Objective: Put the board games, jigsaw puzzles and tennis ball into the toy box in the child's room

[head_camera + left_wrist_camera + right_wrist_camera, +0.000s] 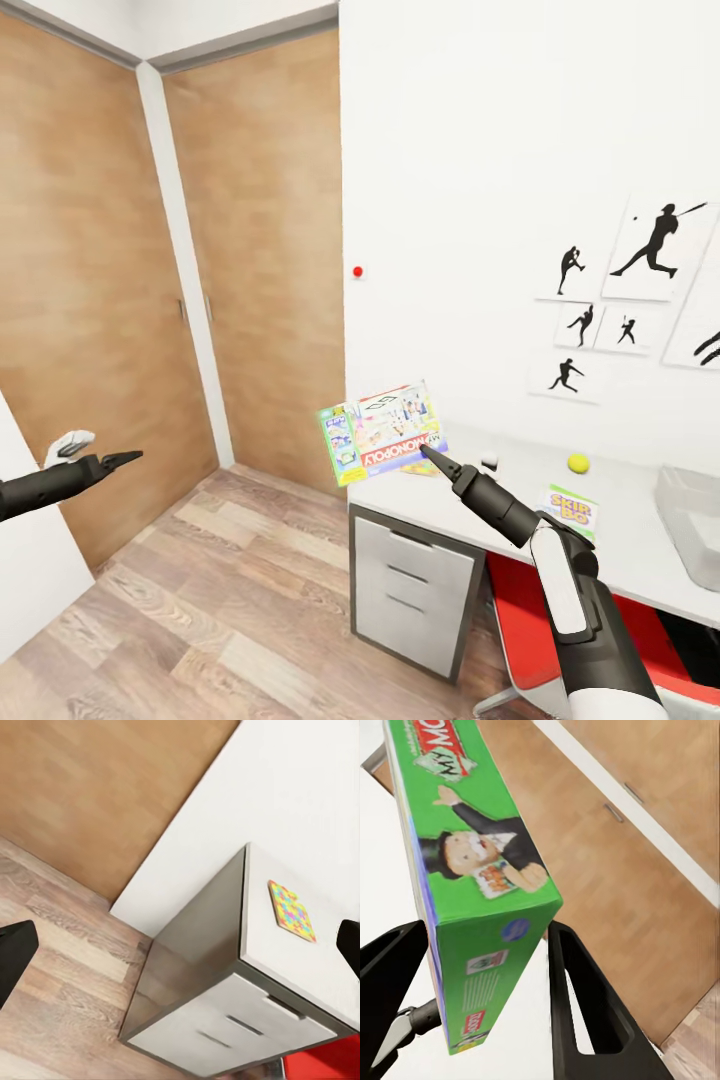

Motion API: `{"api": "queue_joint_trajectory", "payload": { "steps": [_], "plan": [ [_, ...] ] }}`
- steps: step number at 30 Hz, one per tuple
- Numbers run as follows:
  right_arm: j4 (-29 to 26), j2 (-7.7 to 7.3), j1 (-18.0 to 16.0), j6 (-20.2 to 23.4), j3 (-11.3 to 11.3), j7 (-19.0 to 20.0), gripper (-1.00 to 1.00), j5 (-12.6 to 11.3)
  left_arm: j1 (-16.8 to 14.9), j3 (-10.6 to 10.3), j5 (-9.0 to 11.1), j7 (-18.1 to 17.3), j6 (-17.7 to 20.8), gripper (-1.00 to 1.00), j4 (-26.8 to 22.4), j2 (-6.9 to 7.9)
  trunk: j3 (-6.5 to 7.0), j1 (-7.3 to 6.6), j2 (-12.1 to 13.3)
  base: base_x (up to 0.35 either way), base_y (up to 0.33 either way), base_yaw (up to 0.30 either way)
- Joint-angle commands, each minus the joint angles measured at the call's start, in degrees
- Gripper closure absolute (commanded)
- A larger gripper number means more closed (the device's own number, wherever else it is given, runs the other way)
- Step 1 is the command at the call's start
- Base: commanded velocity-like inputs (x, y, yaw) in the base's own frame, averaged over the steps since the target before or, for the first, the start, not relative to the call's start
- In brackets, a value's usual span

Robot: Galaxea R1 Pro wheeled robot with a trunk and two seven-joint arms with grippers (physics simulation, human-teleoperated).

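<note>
My right gripper [432, 458] is shut on the Monopoly board game [383, 433], held tilted in the air over the table's [480, 505] left end. In the right wrist view its green edge [480, 877] sits between the two fingers [585, 1005]. The Skip-Bo board game [572, 510], the tennis ball [578, 463] and the grey toy box [692, 508] lie on the table to the right. One jigsaw puzzle [291, 911] rests near the table's left corner, mostly hidden behind the Monopoly box in the head view. My left gripper [128, 459] hangs open and empty over the floor at far left. The bed is out of view.
A grey drawer unit [412, 590] stands under the table's left end, with a red chair [530, 615] beside it. Wooden wardrobe doors [100, 300] fill the left wall. A white panel [30, 570] is close at lower left. Wood floor [230, 600] lies open between.
</note>
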Motion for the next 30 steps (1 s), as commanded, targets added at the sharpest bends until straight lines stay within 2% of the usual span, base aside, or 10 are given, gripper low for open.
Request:
{"api": "queue_joint_trajectory", "payload": {
  "steps": [1, 22, 30],
  "plan": [
    [0.02, 0.06, -0.06, 0.44, -0.12, 0.14, 1.00, -0.35, 0.00, 0.07, 0.22, -0.09, 0.37, -1.00, 0.00, 0.01, 0.03, 0.02, -0.04, 0.001, 0.000, -0.250],
    [0.02, 0.06, -0.07, 0.43, -0.12, 0.17, 1.00, -0.35, 0.00, 0.07, 0.22, -0.09, 0.37, -1.00, 0.01, 0.01, 0.74, 0.02, -0.04, 0.000, 0.000, -0.245],
    [-0.56, 0.06, -0.04, 0.43, 0.15, 0.23, 1.00, -0.26, 0.00, 0.07, 0.22, -0.09, 0.37, -1.00, -0.01, 0.01, 0.76, 0.02, -0.04, 0.000, 0.000, -0.042]
  ]
}}
